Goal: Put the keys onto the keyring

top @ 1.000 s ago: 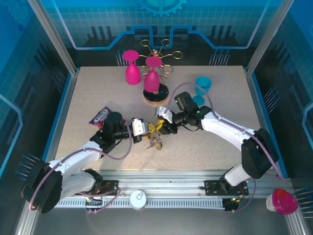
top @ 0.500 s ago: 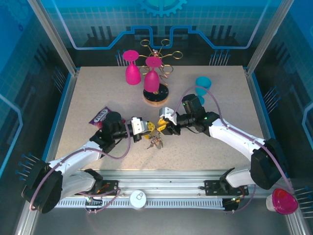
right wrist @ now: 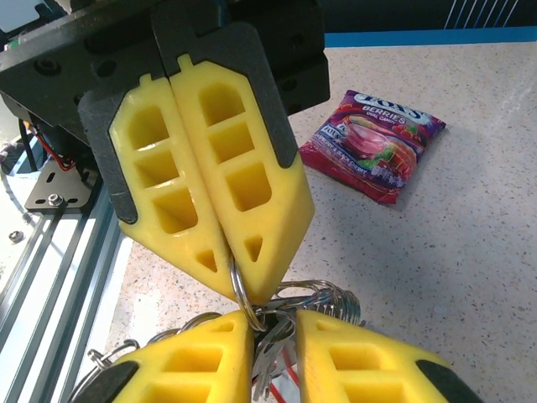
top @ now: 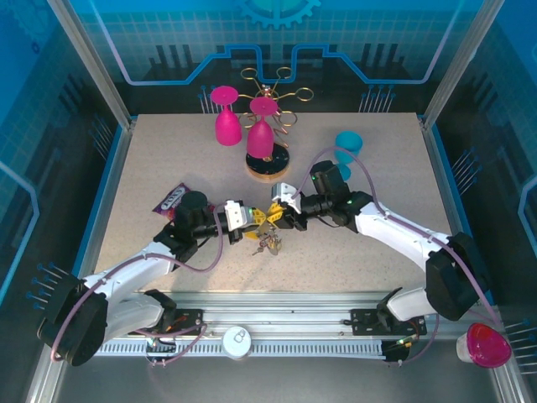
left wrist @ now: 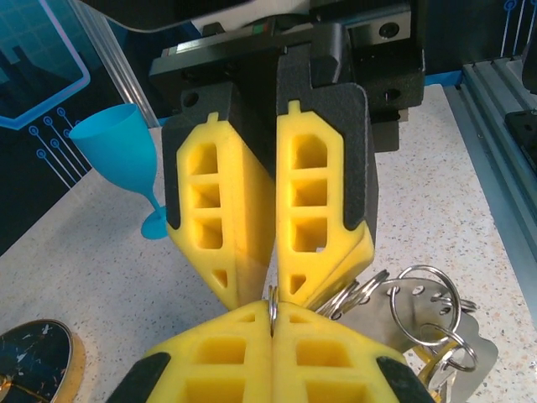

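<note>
**Two grippers meet tip to tip on one keyring**

The left gripper (left wrist: 273,312) has its yellow jaws closed on the thin grey wire of the keyring (left wrist: 273,295). Directly opposite, tip against tip, the right gripper (right wrist: 273,326) has its jaws drawn in on the same wire, with a narrow slit between them. The keys (left wrist: 386,323), silver and strung on small split rings, hang in a bunch just below and to one side of the meeting jaws. Whether they touch the speckled counter (top: 168,159) cannot be told.

Behind the left jaws, beside the left arm, a purple berry sweet packet (right wrist: 369,147) lies flat. Beyond the right jaws a blue wine glass (left wrist: 117,155) stands upright.

Farther out from both jaws, toward the far edge, a round wooden rack base (top: 267,165) carries gold wire loops. One pink glass (top: 262,126) hangs bowl-down on the rack, and a second pink glass (top: 226,117) hangs bowl-down just beside it.
</note>
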Robot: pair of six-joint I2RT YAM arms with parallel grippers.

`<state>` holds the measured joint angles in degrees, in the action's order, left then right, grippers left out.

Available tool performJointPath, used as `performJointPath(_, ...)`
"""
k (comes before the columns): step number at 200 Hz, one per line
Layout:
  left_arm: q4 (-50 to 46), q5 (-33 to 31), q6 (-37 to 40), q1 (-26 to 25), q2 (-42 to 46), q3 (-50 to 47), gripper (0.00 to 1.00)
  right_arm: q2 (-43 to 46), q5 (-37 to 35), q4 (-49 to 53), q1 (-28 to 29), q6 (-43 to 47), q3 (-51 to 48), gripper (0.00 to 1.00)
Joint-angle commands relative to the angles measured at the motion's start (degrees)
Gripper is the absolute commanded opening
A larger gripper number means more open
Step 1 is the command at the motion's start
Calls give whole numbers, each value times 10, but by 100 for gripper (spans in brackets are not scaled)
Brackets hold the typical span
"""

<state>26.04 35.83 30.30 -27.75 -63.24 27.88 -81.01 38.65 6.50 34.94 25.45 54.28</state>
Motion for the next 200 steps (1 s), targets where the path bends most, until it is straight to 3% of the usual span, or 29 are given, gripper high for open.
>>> performJointPath(1, 40, 24, -10, 5, 6, -4, 0, -10, 21, -22, 9, -6, 15, 18)
performJointPath(37, 33, 17, -11, 6, 5, -3, 0, -3, 16, -31, 10, -7, 13, 0)
performJointPath(50, 22, 6, -9, 7, 6, -1, 0, 5, 5, -22, 10, -1, 13, 0)
performJointPath(65, -16, -4, 11, 7, 8, 9, 8, 13, -10, 8, 11, 13, 20, 0)
performJointPath(137, -181, -41, 103, 3, 1, 65, 20, -19, -105, 240, 53, 112, 136, 0)
performJointPath(176, -191, -43, 109, 0, -6, 73, 0, -40, -119, 281, 72, 127, 177, 0)
performJointPath(200, -177, -37, 100, 0, -3, 68, 0, -43, -119, 270, 74, 117, 174, 0)
